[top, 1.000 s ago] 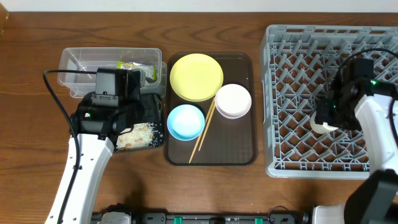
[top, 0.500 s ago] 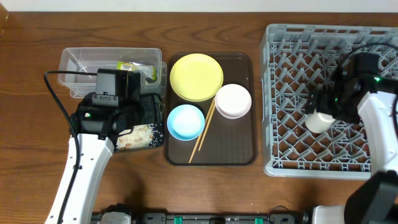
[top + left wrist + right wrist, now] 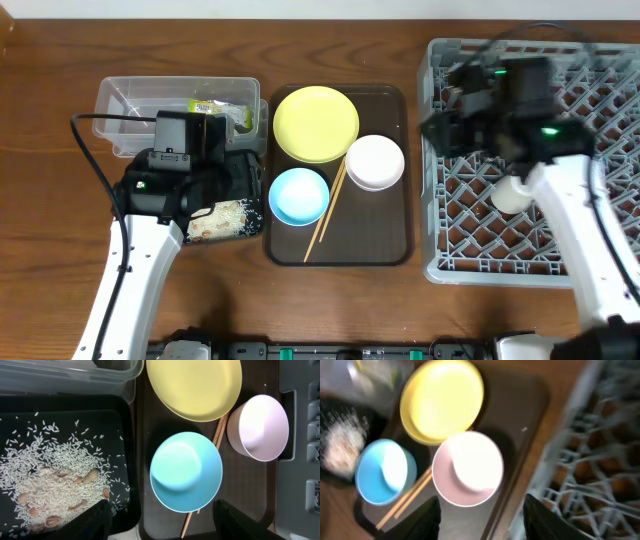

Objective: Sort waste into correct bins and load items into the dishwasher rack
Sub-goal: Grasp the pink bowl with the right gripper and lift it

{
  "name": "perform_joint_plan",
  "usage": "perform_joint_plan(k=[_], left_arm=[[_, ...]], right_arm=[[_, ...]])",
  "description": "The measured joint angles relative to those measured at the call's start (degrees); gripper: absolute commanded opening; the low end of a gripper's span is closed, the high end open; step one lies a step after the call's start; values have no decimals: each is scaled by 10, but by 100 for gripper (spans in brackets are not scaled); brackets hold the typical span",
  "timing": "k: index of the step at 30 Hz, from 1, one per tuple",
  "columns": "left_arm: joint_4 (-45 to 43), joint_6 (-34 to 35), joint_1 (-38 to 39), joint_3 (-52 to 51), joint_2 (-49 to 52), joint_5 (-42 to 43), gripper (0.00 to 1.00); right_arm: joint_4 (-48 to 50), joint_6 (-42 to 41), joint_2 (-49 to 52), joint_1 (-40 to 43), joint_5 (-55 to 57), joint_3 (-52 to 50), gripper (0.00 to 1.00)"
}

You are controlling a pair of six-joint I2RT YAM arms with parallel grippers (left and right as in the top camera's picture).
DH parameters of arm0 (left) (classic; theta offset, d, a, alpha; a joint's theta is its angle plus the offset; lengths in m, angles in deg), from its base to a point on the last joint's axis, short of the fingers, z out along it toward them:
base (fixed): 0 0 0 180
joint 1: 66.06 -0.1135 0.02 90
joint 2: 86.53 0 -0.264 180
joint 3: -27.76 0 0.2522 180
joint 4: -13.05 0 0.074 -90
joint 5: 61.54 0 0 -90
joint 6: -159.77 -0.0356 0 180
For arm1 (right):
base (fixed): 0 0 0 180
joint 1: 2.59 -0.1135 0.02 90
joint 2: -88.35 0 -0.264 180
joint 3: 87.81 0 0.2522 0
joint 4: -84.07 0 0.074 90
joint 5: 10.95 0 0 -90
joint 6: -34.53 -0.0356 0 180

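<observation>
Pale cup (image 3: pixel 511 195) set down in grey rack (image 3: pixel 470 245), right pincer (image 3: pixel 482 525) open, swung towards tray (image 3: pixel 380 235), left pincer (image 3: pixel 162 527) open, unmoved

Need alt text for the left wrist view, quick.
A light blue bowl sits centre on a brown tray, yellow plate above, white bowl right, chopsticks between the bowls; left, a black bin holds scattered rice scraps.

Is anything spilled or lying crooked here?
Nothing looks spilled: the rice scraps lie inside the black bin. Only the chopsticks sit askew, slanting across the brown tray between the blue bowl and white bowl.
</observation>
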Motion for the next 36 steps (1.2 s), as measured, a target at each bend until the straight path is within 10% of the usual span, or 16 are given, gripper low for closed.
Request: perform_joint_plan(k=[15, 22, 36], left_arm=[[0, 0, 0, 0, 1, 0, 68], [0, 0, 0, 0, 1, 0, 68], [0, 0, 0, 0, 1, 0, 68]], right_arm=[[80, -78, 189, -104, 181, 0, 42], [75, -94, 243, -104, 198, 0, 1], [73, -121, 138, -89, 262, -2, 1]])
